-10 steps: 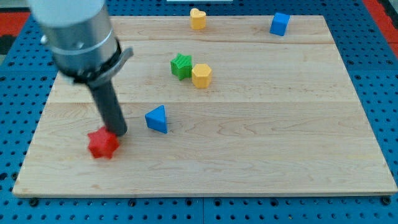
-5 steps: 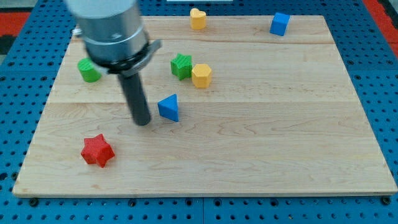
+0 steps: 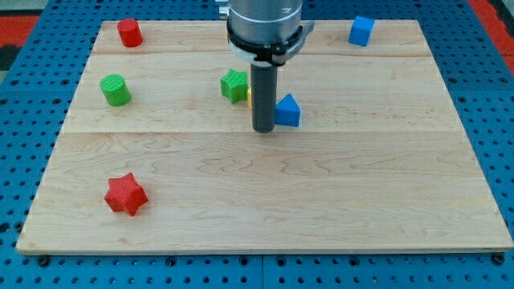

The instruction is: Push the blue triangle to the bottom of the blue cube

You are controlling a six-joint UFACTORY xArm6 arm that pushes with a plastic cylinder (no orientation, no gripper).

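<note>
While no writing shows, my tip touching blue triangle's left, no claw

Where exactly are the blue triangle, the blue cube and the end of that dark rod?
Blue triangle (image 3: 287,111): camera view, on its front face, just right of the rod.
Blue cube (image 3: 361,30): camera view, on its front face, near the top right corner.
My tip (image 3: 263,130): camera view, the rod's very bottom end, beside the triangle's left.

Robotics lab test setup: pale wooden plank worktop sits on a blue perforated metal pegboard base, red panel at 10 o'clock corner. Small coloured plastic toy blocks scattered, e.g. red star block at 8 o'clock.
</note>
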